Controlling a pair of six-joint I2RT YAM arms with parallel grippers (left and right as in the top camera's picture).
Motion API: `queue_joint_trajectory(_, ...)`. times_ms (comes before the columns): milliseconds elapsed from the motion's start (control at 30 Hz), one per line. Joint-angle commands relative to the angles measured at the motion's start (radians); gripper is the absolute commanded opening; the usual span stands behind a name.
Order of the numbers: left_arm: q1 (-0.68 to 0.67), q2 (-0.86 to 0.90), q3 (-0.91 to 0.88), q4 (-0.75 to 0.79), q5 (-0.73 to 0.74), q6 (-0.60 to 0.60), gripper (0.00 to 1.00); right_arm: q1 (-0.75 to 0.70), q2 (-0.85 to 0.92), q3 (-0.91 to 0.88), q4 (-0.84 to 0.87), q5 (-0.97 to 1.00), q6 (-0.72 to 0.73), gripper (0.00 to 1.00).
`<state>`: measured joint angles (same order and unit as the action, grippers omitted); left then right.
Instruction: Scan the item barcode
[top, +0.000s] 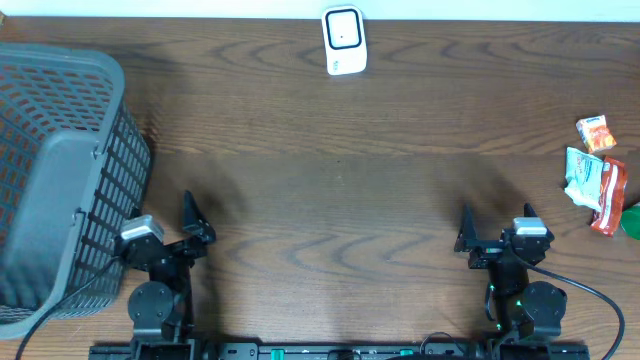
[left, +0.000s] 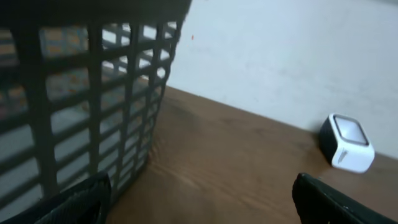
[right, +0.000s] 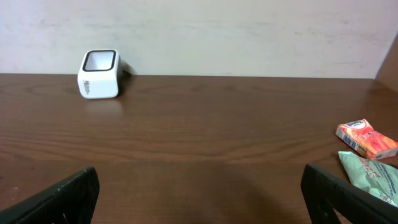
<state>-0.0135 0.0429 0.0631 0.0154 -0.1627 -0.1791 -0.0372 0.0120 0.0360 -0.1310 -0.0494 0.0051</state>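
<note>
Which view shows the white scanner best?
Right wrist: the scanner is sharp and unblocked, with a side face and the dark-rimmed top window both visible. Overhead shows it only from above, at the top of the frame. Left wrist catches it blurred, at the right, past the basket.

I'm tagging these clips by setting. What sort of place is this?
Probably a mock shop checkout on a wooden table: a white barcode scanner at the far edge, a grey basket on the left, and snack packs on the right.
</note>
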Motion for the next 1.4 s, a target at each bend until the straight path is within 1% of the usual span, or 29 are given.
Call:
queue_joint_trajectory(0,0.013,-0.038,-0.035,0.001,0.015,0.034,0.93,0.006,-0.006,-0.003,0.000,-0.002,-0.014,0.99)
queue_joint_trajectory(67,0.023,-0.042,-0.055,0.000,0.022,0.033,0.93,0.006,-0.006,-0.003,0.000,-0.002,-0.014,0.99)
queue_joint_trajectory(233,0.040,-0.042,-0.060,-0.080,0.035,0.040,0.93,0.006,-0.006,-0.003,0.000,-0.002,-0.014,0.99)
queue_joint_trajectory(333,0.042,-0.042,-0.059,-0.080,0.059,0.087,0.93,0.006,-0.006,-0.003,0.000,-0.002,-0.014,0.99)
queue_joint_trajectory(633,0.042,-0.042,-0.059,-0.082,0.077,0.085,0.93,0.006,-0.006,-0.003,0.000,-0.002,-0.014,0.99)
queue_joint_trajectory(833,0.042,-0.042,-0.059,-0.082,0.085,0.068,0.93,0.006,-0.006,-0.003,0.000,-0.002,-0.014,0.99)
queue_joint_trajectory(1167,0.042,-0.042,-0.059,-0.082,0.084,0.001,0.93,0.006,-0.006,-0.003,0.000,-0.002,-0.014,0.99)
queue_joint_trajectory(1367,0.042,-0.042,-0.059,-0.082,0.084,0.002,0.93,0.006,-0.006,-0.003,0.000,-0.002,-0.014,0.99)
